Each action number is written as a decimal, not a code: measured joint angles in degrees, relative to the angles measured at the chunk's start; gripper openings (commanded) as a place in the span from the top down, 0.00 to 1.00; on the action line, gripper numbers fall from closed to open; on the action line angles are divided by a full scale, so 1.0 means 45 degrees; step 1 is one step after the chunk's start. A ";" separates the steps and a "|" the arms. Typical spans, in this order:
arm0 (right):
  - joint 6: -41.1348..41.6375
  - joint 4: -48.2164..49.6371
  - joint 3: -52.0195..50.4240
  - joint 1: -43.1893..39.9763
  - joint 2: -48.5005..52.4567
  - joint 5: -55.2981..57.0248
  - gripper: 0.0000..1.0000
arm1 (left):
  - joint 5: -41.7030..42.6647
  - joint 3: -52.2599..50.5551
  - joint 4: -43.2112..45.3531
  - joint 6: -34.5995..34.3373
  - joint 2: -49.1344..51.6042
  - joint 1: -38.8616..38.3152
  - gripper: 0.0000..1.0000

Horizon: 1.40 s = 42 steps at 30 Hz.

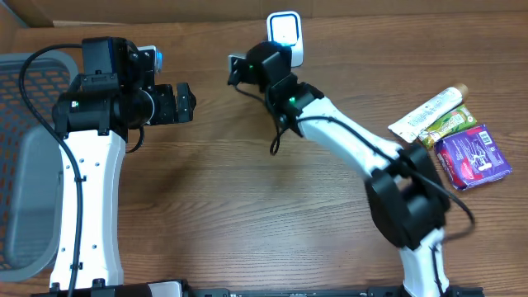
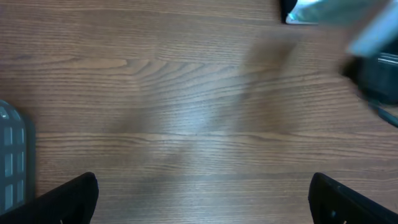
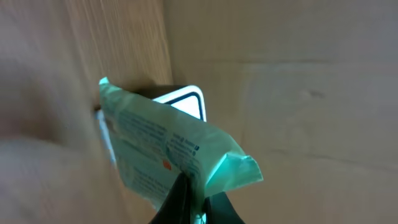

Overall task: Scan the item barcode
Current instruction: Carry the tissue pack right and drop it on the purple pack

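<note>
We see the item, a pale green printed sachet [image 3: 163, 146], pinched at its near edge by the right gripper [image 3: 188, 194]. The two dark fingertips [image 3: 211, 208] are pressed together on the crimped seam, so the packet stands up and out from them. In the right wrist view the sachet sits directly in front of the scanner [image 3: 185, 101], covering most of its lit white window. We cannot tell whether the two are touching or only very close.

From overhead, the scanner [image 1: 284, 31] stands at the far edge of the table [image 1: 231, 198], about centre. The right gripper [image 1: 241, 69] is just near and left of it, at the end of the white right arm that reaches in from the near right. The sachet itself is hidden under the wrist in that view.

The left gripper [image 1: 186, 101] hangs over bare wood at the far left, well apart from the scanner. Its fingers [image 2: 68, 199] are spread wide and nothing is between them. Blurred shapes fill the top right corner of the left wrist view; we cannot make them out.

A grey mesh basket [image 1: 25, 165] lies at the table's left edge. At the right edge three more goods lie close together: a white tube [image 1: 429, 111], a green packet [image 1: 447, 124] and a purple packet [image 1: 472, 157].
</note>
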 measured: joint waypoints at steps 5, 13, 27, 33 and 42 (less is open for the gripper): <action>0.5479 -0.3934 0.0078 0.0738 -0.3546 -0.0291 0.96 | 0.0000 0.0000 -0.0010 0.0000 0.0000 0.0000 0.00; 1.5849 -1.1225 0.0219 -0.0053 -0.7558 -0.4211 0.96 | 0.0000 0.0000 0.0000 0.0000 0.0000 0.0000 0.00; 2.3795 -1.3576 -0.1996 -0.9602 -0.6980 -0.4177 0.96 | 0.0000 0.0000 0.0000 0.0000 0.0000 0.0000 0.00; 2.4183 -1.2220 -0.3536 -1.1978 -0.6178 -0.4231 0.83 | 0.0000 0.0000 0.0000 0.0000 0.0000 0.0000 0.01; 2.3295 -1.1725 -0.3789 -1.3566 -0.6115 -0.5246 0.37 | 0.0000 0.0000 0.0000 0.0000 0.0000 0.0000 0.01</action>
